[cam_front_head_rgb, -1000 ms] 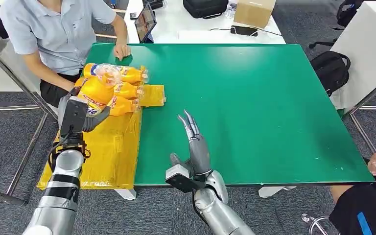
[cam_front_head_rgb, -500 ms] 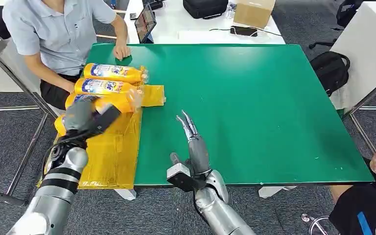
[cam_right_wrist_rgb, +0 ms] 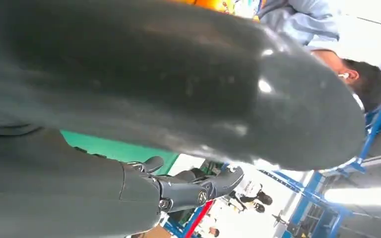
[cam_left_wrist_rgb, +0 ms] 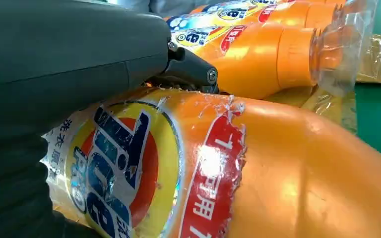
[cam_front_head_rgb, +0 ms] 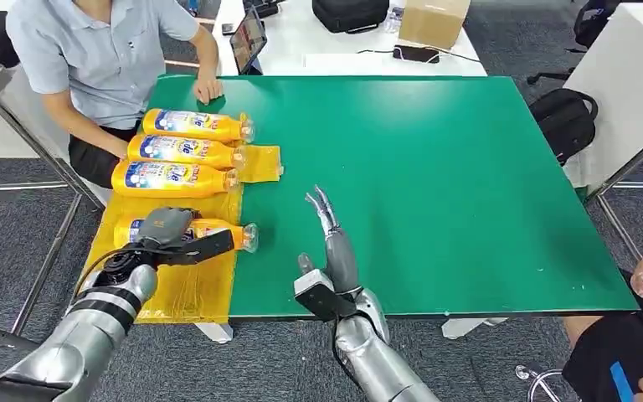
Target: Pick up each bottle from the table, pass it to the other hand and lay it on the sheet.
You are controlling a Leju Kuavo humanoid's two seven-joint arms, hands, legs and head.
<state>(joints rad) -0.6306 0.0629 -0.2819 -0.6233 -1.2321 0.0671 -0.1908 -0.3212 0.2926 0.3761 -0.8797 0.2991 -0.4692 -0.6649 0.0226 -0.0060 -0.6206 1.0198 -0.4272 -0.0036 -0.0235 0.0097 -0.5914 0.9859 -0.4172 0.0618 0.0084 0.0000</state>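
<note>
My left hand (cam_front_head_rgb: 170, 235) lay over the fourth bottle (cam_front_head_rgb: 215, 229), fingers wrapped on its body, with the bottle down on the yellow sheet (cam_front_head_rgb: 192, 280) at the near edge of the green bench (cam_front_head_rgb: 435, 184). Three more bottles (cam_front_head_rgb: 176, 151) sat in a row farther up the sheet. To finish well, I judged I should loosen my fingers slowly and lift straight off, so it would not roll. My right hand (cam_front_head_rgb: 332, 243) hovered spread and empty over the bench.

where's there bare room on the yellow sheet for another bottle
Bare sheet lies between the held bottle under the left robot hand and the sheet's near edge. The far end is crowded: three bottles lie side by side. The green table beyond the right robot hand is bare.
</note>
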